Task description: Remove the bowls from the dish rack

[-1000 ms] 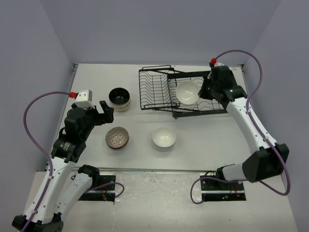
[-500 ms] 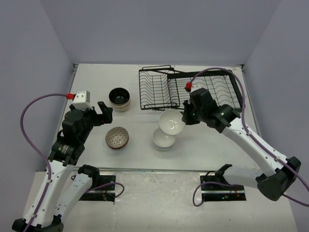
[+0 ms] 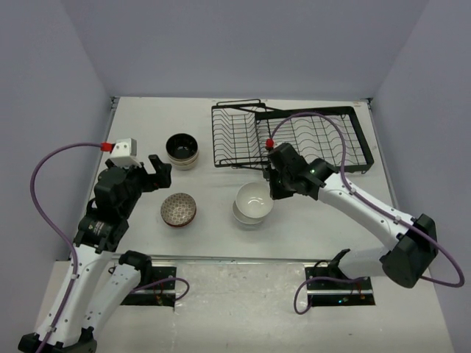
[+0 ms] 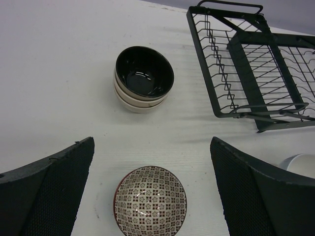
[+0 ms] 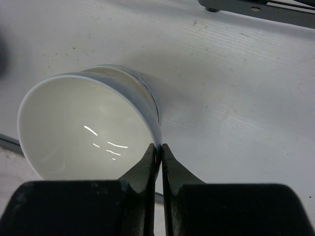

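My right gripper (image 3: pixel 272 193) (image 5: pixel 158 147) is shut on the right rim of a white bowl (image 3: pixel 254 197) (image 5: pixel 83 132). That bowl is tilted, right over a second white bowl (image 3: pixel 249 218) on the table. The black wire dish rack (image 3: pixel 291 140) (image 4: pixel 256 73) at the back holds no bowl that I can see. Two beige bowls with dark insides (image 3: pixel 182 149) (image 4: pixel 144 78) are stacked left of the rack. A reddish-brown patterned bowl (image 3: pixel 179 209) (image 4: pixel 150 201) sits below my left gripper (image 3: pixel 158 170) (image 4: pixel 151 142), which hangs open and empty above the table.
The rack's front edge (image 5: pixel 261 7) lies just behind the white bowls. Grey walls close in the table on the left, back and right. The arm bases and purple cables (image 3: pixel 44 184) are at the near edge.
My right arm has carried the white bowl out of the rack, forward and left, and brought it down over the white bowl on the table. The left arm has barely moved.
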Robot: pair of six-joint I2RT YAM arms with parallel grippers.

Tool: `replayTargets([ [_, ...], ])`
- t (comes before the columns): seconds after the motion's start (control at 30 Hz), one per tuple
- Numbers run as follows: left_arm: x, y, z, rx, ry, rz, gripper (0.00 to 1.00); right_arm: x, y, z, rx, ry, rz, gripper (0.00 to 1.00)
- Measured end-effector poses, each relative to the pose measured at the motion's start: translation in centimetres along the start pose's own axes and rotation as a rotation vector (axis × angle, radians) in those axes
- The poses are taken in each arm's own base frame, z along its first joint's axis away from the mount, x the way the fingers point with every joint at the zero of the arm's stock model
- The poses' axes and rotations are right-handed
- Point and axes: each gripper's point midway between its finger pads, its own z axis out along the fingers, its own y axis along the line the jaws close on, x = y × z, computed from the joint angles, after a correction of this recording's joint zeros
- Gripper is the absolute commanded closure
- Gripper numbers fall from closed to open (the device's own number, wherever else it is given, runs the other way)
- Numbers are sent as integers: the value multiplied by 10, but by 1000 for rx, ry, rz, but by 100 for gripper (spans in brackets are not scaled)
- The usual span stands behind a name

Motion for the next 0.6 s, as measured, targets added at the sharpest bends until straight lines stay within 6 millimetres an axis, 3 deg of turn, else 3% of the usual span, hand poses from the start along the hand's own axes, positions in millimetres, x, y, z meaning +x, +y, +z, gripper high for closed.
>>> replayTargets([
  [0.33, 7, 1, 3, -2, 21, 3, 0, 20, 4, 30, 16, 61, -4, 100],
  [0.6, 9, 1, 4, 0, 30, 4, 0, 18, 6, 34, 10, 47, 4, 100],
])
